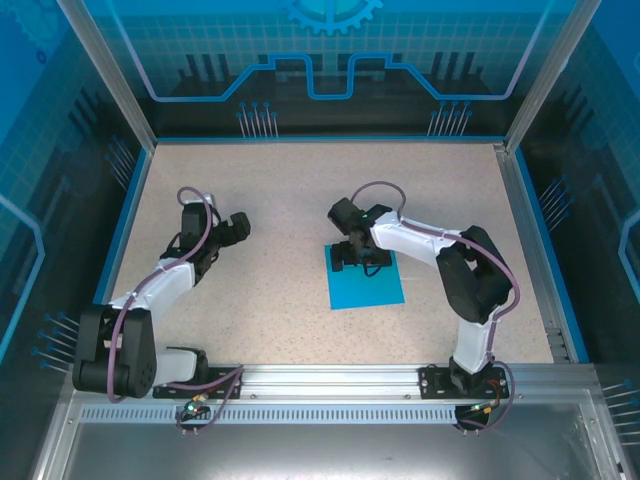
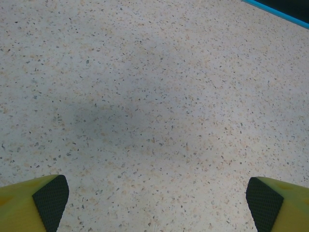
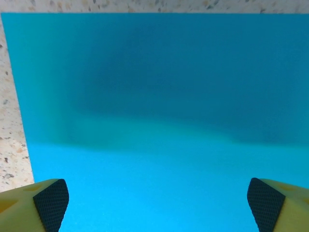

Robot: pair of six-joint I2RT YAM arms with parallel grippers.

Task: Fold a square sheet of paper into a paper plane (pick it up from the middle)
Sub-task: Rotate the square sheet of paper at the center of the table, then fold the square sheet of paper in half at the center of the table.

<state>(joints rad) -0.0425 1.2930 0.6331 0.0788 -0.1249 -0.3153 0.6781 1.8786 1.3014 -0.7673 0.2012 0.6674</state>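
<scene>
Speckled beige tabletop (image 1: 250, 190) carries the square sheet of paper (image 1: 368, 285), flat and unfolded, right of centre. The right hand (image 1: 362, 252) is poised over its far half, fingers (image 3: 50, 203) spread wide with nothing between them, probably lined up for the pick-up from the middle. Well apart to the left, the left hand (image 1: 236, 228) is likewise released over bare tabletop, seemingly kept clear until folding begins. From above, the right hand hides the sheet's far edge, and I cannot tell whether its pads (image 3: 265, 205) touch the paper.
</scene>
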